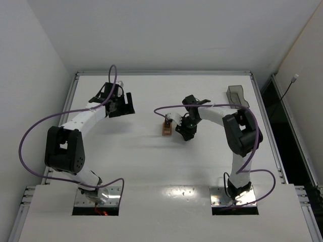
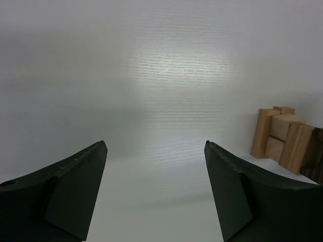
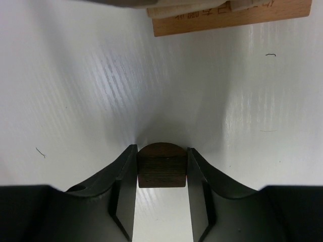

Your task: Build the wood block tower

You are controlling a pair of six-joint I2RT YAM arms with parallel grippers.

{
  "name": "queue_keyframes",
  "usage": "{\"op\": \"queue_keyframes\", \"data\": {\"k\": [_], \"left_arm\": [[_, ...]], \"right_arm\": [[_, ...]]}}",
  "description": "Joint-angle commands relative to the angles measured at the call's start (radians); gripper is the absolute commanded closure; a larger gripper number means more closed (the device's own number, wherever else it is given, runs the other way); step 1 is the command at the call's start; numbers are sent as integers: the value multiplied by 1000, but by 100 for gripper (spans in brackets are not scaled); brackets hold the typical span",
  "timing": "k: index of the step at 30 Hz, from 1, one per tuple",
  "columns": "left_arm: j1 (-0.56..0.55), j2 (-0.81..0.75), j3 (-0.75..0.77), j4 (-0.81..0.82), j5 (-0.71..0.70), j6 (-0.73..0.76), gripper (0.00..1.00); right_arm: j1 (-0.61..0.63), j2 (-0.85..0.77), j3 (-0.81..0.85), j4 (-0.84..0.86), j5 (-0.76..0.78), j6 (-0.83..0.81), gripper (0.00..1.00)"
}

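The tower (image 1: pixel 166 127) is a small stack of tan and brown wood blocks near the middle of the table. It also shows at the right edge of the left wrist view (image 2: pixel 282 137), and its tan blocks show at the top of the right wrist view (image 3: pixel 229 14). My right gripper (image 1: pixel 181 132) stands just right of the tower. In the right wrist view it (image 3: pixel 161 149) is shut on a dark brown block (image 3: pixel 162 169) with a rounded top, down at the table. My left gripper (image 1: pixel 122 104) is open and empty (image 2: pixel 155 143), well to the left of the tower.
A translucent grey plastic bin (image 1: pixel 237 95) stands at the back right, behind the right arm. The table's raised edge (image 1: pixel 161 72) runs along the back. Purple cables loop from both arms.
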Motion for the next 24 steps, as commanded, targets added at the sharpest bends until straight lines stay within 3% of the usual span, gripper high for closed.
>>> {"op": "queue_keyframes", "data": {"k": [1,5,10,12,13,15,19,20,23,24], "left_arm": [[13,10,29,26,6,-5,24],[13,10,19,35,6,-25,24],[13,-71,-39,46,92,-13,25],[13,-116,-65,75,120,18,16],[13,-140,-88,75,132,31,0],[13,-225,-112,94,176,71,0],[91,-324,-237,172,423,-17,0],[109,-341,-299,193,557,-37,0],[151,-400,-373,298,777,-64,0],[151,-409,-373,308,820,-35,0]], "right_arm": [[7,27,18,-7,8,21,71],[7,27,18,-7,18,31,99],[-4,-45,-1,2,-34,94,100],[-15,-100,31,-7,-106,186,100],[-33,-117,44,-16,-143,220,100],[-53,-150,92,-16,-238,335,100],[-99,-213,163,-25,-398,499,100],[-122,-223,163,-25,-430,530,100],[-192,-236,147,62,-617,718,100],[-212,-236,138,152,-747,786,100]]}}
